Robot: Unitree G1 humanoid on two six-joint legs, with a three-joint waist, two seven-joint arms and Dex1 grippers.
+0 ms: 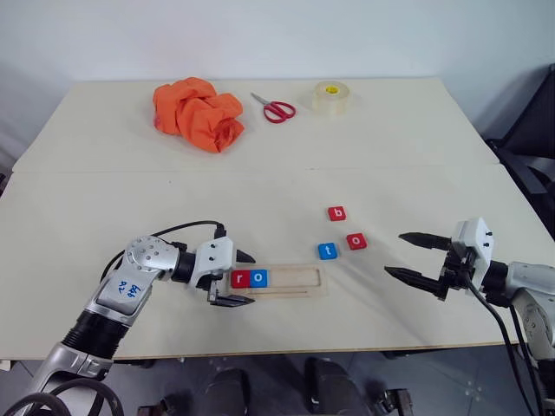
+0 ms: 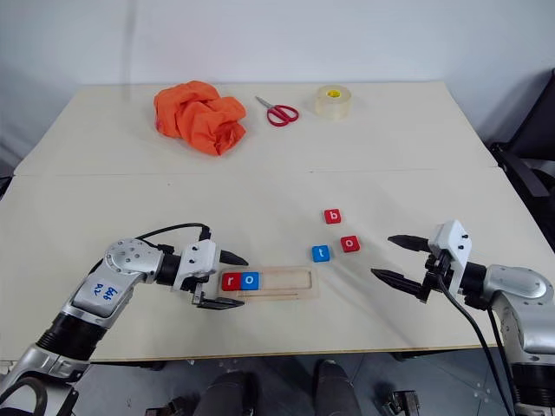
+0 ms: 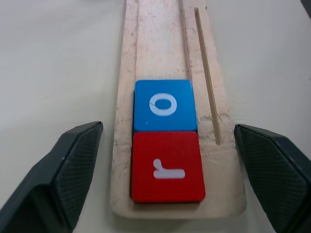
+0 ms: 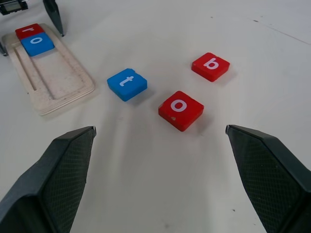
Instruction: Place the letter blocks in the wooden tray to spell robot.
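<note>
2 blocks seated: red r (image 1: 239,279), blue o (image 1: 258,278) at wooden tray (image 1: 308,283) left end. Left gripper (image 1: 236,279) spread, empty, straddling that end. Right gripper (image 1: 409,256) wide, empty. We take red b (image 1: 336,213) next, approach square, avoid red o (image 1: 356,241), blue t (image 1: 327,251).

We find the wooden tray (image 1: 290,281) lying lengthwise in the lower middle of the left eye view, on the table (image 1: 416,156). In its left end sit the r block (image 1: 240,279) and, touching it on the right, an o block (image 1: 258,278). Up and to the right of the tray, apart from one another on the table, lie the t block (image 1: 327,251), a second o block (image 1: 356,241) to its right, and the b block (image 1: 336,213) above both. Along the table's far edge, at the frame's top, we see a bunched cloth (image 1: 198,113) on the left, scissors (image 1: 274,108) in the middle and a tape roll (image 1: 330,98) on the right.
</note>
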